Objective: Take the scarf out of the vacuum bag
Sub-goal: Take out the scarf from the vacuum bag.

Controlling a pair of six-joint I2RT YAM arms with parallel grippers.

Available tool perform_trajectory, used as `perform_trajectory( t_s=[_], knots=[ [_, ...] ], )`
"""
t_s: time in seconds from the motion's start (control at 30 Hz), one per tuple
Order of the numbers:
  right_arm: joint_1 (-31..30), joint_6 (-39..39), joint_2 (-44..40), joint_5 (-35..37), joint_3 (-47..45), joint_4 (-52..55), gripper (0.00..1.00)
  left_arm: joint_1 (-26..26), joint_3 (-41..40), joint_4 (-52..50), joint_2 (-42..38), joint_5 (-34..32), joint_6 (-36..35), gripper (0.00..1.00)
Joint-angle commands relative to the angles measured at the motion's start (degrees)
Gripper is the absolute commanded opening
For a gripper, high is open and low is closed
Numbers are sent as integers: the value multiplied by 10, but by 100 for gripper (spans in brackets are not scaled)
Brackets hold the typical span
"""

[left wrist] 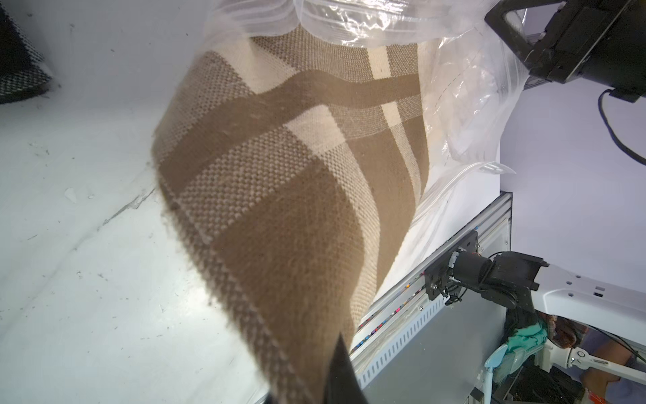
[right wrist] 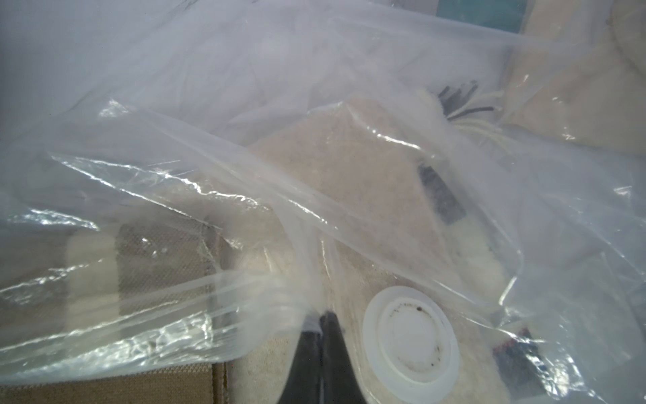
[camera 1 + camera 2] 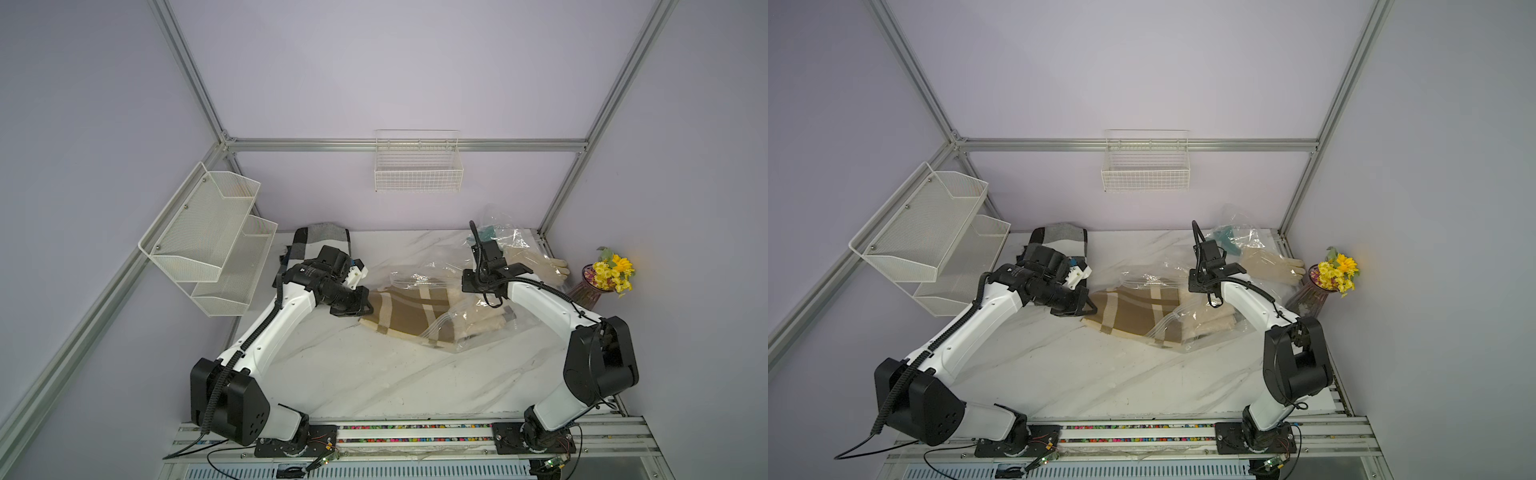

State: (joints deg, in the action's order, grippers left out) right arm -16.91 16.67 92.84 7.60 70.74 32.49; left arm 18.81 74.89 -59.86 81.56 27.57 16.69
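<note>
Mid-extraction: left gripper (image 1: 341, 367) clenched on scarf (image 3: 409, 309) at frame centre, far end inside vacuum bag (image 3: 469, 334). Right gripper (image 2: 321, 332) pinches the film beside valve cap (image 2: 410, 335). Next, likely: pull leftward, bag anchored.

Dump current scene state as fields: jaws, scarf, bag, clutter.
left jaws: shut on scarf end
right jaws: shut on bag, beside valve cap
scarf: brown plaid, partly out of bag mouth, rest inside
bag: clear, crumpled, on table
clutter: grey scarf, cream glove, flowers
</note>
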Motion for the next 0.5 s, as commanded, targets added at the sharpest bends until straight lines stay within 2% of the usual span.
perform_trajectory(
  t_s=[0.0,0.23,0.47],
  knots=[
    [11,3,-23,12,-10,-11,0,-5,27,-53,-12,-34,-59,0],
    [12,10,-27,-4,-11,-12,0,-6,27,-93,-21,-149,-96,0],
    [11,10,-27,-16,-12,-18,0,-6,34,-126,-36,-258,-90,0]
  ],
)
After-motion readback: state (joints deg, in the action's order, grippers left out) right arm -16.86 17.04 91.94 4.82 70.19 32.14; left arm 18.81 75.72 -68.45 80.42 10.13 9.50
